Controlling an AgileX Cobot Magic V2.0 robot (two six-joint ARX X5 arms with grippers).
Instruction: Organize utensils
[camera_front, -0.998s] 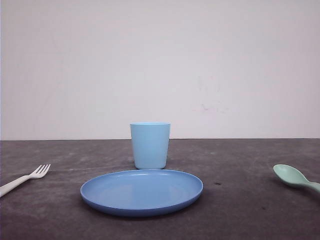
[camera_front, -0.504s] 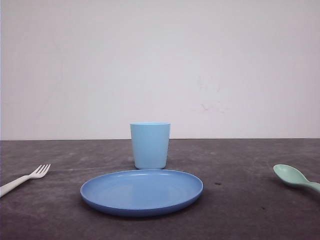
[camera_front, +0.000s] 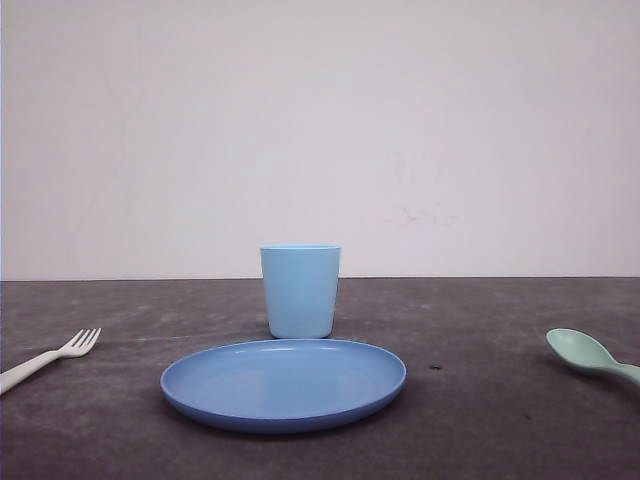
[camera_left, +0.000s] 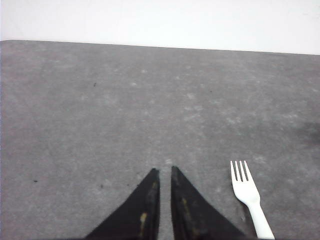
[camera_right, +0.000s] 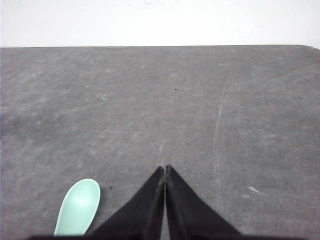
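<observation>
1. Fork (camera_front: 48, 357) lies at my front view's left edge; spoon (camera_front: 590, 355) at its right edge; both on the table (camera_front: 480, 420).
2. Left gripper (camera_left: 163, 172) nearly closed, empty; right gripper (camera_right: 164, 169) pinched closed, empty.

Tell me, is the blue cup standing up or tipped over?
Standing up. The cup sits flat on the table behind the plate, rim on top.

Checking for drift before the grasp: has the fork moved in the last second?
No. In the front view the fork lies in the same spot left of the plate, tines toward the cup, as before.
</observation>
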